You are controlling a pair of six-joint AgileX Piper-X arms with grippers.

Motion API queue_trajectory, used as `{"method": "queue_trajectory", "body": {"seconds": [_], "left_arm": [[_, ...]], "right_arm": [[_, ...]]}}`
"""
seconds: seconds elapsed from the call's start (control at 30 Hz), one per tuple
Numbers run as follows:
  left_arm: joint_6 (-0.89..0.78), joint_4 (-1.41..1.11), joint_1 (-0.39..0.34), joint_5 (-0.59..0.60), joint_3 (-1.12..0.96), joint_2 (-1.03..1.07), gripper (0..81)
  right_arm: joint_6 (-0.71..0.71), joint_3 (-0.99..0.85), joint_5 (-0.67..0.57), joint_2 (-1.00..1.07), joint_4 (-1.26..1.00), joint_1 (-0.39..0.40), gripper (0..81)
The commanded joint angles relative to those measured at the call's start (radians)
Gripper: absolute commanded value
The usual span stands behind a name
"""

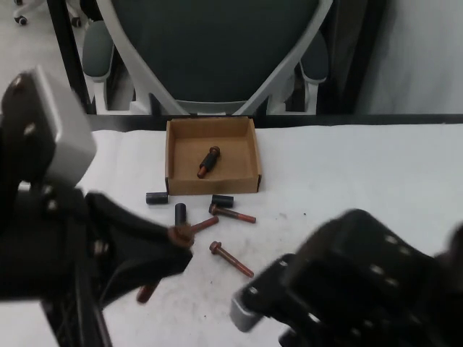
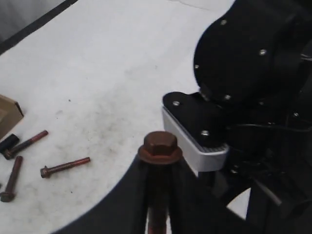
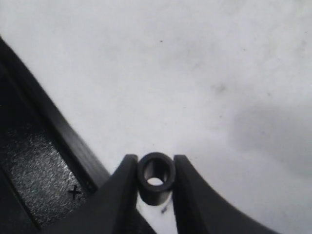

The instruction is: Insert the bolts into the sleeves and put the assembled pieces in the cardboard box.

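1. The left gripper (image 2: 159, 181) was clenched on a bolt (image 2: 160, 147); the hex head stood clear to one side of the fingers.
2. The right gripper (image 3: 155, 170) was grasping a sleeve (image 3: 156, 187) by its outer wall; the bore looked open and unblocked.
3. The step in hand seemed to be mating these 2 parts. It would go best with the bolt's axis lined up on the bore before any push; the approach should be slow and straight; the hold on the sleeve should stay firm so that it cannot swivel.
4. Since the threaded end stuck out opposite the head, the left wrist probably did not have to turn end for end to offer it first.
5. In the high view, 3 loose sleeves (image 1: 156, 197) and 3 loose bolts (image 1: 231, 259) lay at centre, below the cardboard box (image 1: 173, 155); the closing path should stay clear of them.
6. The box sat at upper centre, with 1 assembled piece (image 1: 208, 161) lying in it.
7. The held bolt's shank was only partly hidden between the left fingers; its free end stuck out past them.
8. A rust-coloured end (image 1: 147, 293) showed at lower left of the high view; it was that shank's tip.
9. The right arm (image 1: 362, 282) bulked across the lower right of the high view and covered its own fingertips there.
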Motion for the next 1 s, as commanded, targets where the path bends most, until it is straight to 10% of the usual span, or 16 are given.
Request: {"method": "queue_trajectory", "body": {"seconds": [0.0, 0.47, 0.73, 0.97], "left_arm": [[-0.109, -0.051, -0.004, 0.015, 0.07, -0.081, 0.8], [-0.285, -0.067, 0.001, 0.017, 0.163, -0.398, 0.8], [-0.274, -0.054, 0.001, 0.017, 0.163, -0.408, 0.8], [-0.269, -0.08, 0.001, 0.017, 0.189, -0.408, 0.8]], "right_arm": [[0.005, -0.054, 0.007, 0.051, 0.057, -0.024, 0.2], [0.077, -0.132, 0.039, 0.082, 0.125, -0.147, 0.4], [0.07, -0.137, 0.011, 0.082, 0.13, -0.147, 39.8], [0.079, -0.137, 0.037, 0.092, 0.13, -0.147, 37.7]]}}
